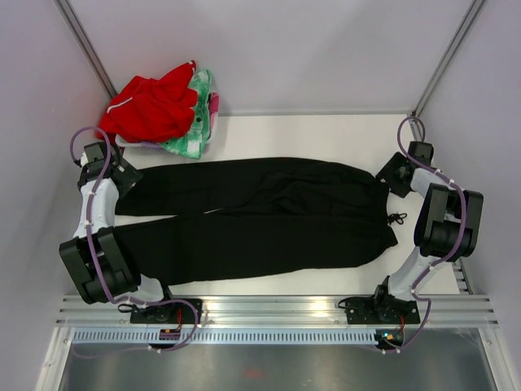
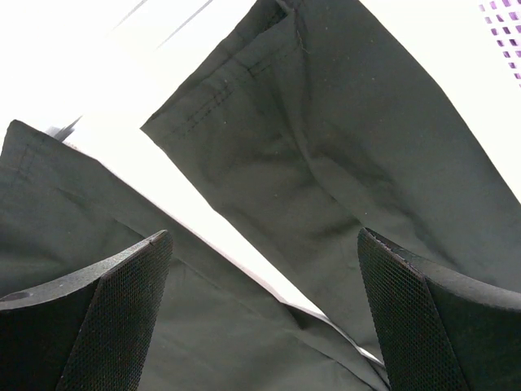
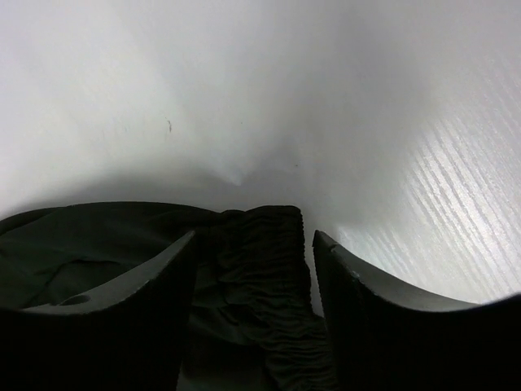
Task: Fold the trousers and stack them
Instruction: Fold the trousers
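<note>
The black trousers (image 1: 260,216) lie flat across the white table (image 1: 326,134), legs to the left, waist to the right. My left gripper (image 1: 129,177) is open and empty above the hem end of the far leg. In the left wrist view both legs (image 2: 326,163) lie under the gripper (image 2: 264,236), with a strip of bare table between them. My right gripper (image 1: 389,175) is open at the far corner of the waist. In the right wrist view the gathered waistband (image 3: 260,269) lies between the gripper's (image 3: 254,236) spread jaws. Whether they touch it I cannot tell.
A red garment (image 1: 151,106) lies on a green-and-pink cloth (image 1: 199,122) at the far left corner. The drawstring (image 1: 397,218) trails off the waist by the right arm. A metal rail (image 1: 269,305) runs along the near edge. Walls close in the sides.
</note>
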`<state>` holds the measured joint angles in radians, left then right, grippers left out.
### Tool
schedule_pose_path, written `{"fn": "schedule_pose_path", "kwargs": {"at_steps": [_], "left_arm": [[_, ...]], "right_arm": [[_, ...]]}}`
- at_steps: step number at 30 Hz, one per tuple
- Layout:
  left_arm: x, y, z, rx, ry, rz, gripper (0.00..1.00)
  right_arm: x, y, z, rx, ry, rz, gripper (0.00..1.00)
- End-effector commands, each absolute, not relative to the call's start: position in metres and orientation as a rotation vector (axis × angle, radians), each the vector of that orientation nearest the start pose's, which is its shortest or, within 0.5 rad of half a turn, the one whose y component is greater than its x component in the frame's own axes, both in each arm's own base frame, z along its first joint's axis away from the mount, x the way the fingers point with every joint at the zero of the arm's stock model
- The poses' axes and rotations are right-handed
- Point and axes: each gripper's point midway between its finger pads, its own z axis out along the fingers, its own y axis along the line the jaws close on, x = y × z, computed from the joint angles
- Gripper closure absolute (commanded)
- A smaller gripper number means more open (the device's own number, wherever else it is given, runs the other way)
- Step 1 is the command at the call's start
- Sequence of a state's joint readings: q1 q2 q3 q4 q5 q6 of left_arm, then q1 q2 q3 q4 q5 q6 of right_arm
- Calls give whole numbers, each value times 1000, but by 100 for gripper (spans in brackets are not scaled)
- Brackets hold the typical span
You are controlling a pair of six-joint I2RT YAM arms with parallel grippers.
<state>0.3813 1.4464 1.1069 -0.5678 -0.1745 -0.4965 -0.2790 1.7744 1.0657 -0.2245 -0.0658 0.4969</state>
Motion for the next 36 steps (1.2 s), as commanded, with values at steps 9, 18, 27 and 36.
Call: {"fn": "schedule_pose_path", "kwargs": {"at_steps": [9,18,27,36], "left_arm": [[349,176,127,-1094,2155,210,1],[374,189,121,-928,2187,246,4],[398,183,118,-819,2175,154,6],[422,151,121,-741,2126,-102,8]], "right_arm": [[445,-83,54,911,2205,297,100],[468,-151,102,899,2074,188,100],[477,-166,120,813,2074,201,100],[467,-152,86,786,2187,214,100]]}}
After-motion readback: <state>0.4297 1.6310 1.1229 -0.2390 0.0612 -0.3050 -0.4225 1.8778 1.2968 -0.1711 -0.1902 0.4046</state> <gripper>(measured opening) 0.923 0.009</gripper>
